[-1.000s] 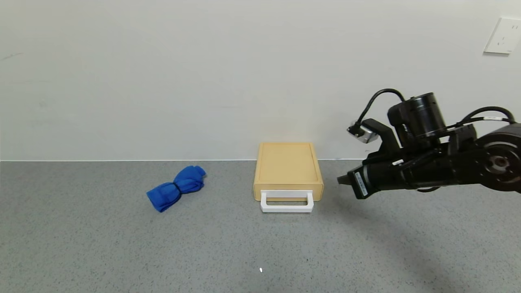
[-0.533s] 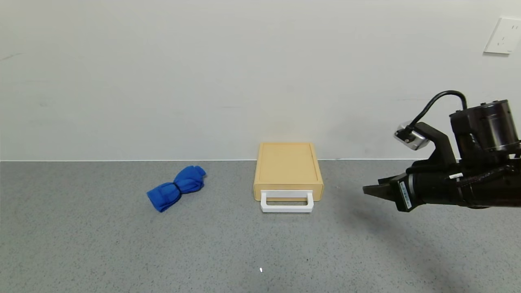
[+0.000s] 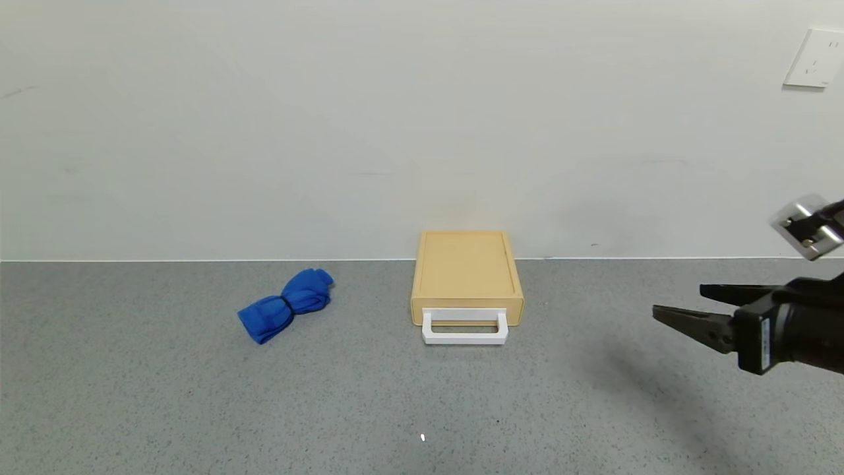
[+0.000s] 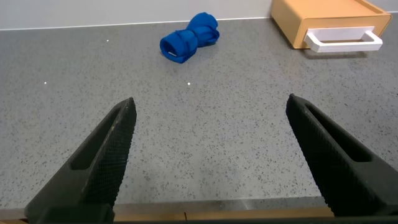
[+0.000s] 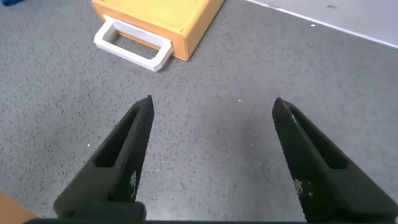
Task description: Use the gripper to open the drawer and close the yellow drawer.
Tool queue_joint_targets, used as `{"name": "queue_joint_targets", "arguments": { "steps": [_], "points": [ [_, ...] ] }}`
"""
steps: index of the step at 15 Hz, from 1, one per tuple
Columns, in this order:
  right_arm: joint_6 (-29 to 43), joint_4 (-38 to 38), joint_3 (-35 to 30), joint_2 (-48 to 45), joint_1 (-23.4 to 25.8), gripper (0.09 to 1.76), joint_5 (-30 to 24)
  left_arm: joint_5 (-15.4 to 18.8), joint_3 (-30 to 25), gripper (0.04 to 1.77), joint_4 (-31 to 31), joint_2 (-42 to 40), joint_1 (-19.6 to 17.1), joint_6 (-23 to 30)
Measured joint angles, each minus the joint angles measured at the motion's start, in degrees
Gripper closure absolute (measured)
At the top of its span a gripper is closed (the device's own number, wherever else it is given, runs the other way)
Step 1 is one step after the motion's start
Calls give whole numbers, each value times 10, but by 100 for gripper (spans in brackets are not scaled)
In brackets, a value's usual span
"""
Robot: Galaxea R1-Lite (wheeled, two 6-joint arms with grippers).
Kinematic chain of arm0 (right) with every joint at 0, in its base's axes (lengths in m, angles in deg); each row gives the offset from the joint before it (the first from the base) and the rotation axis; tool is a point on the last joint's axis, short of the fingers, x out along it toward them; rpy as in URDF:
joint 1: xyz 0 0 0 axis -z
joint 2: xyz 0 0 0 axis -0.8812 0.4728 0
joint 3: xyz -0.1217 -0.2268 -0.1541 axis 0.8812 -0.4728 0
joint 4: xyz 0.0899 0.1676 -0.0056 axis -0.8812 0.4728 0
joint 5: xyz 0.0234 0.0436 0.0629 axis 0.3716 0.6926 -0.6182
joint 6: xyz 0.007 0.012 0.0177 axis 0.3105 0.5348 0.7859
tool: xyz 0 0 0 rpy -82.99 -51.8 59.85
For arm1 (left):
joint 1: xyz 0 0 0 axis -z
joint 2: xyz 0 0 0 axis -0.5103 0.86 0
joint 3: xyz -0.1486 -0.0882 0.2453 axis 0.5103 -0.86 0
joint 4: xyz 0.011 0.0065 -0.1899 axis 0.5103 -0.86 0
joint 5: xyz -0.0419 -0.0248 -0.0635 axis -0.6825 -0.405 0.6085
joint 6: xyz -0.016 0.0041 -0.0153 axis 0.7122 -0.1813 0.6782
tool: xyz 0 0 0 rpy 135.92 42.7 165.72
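The flat yellow box (image 3: 467, 267) stands at the back of the grey table against the wall. Its drawer looks pushed in, with the white loop handle (image 3: 465, 328) sticking out at the front. My right gripper (image 3: 678, 300) is open and empty, hovering above the table well to the right of the box, fingers pointing left. The right wrist view shows its open gripper (image 5: 212, 101) over bare table, with the box (image 5: 158, 15) and handle (image 5: 132, 46) beyond. My left gripper (image 4: 211, 99) is open and empty near the table's front edge, out of the head view.
A blue rolled cloth (image 3: 287, 303) lies left of the box; it also shows in the left wrist view (image 4: 188, 37). A white wall socket (image 3: 816, 58) sits at the upper right. The grey table (image 3: 422, 396) stretches in front of the box.
My right gripper has moved right and up, away from the box's right side towards the view's edge, and its fingers have spread apart. The box and cloth have not moved.
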Motion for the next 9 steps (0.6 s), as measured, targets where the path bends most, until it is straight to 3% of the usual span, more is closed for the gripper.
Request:
{"name": "queue_joint_targets", "arguments": {
  "steps": [5,9],
  "points": [
    [0,11,-64,-152,69,29,2,0,0,7,0,0,0,0],
    [1,97,-82,-282,151,23,2,0,0,7,0,0,0,0]
  ]
}}
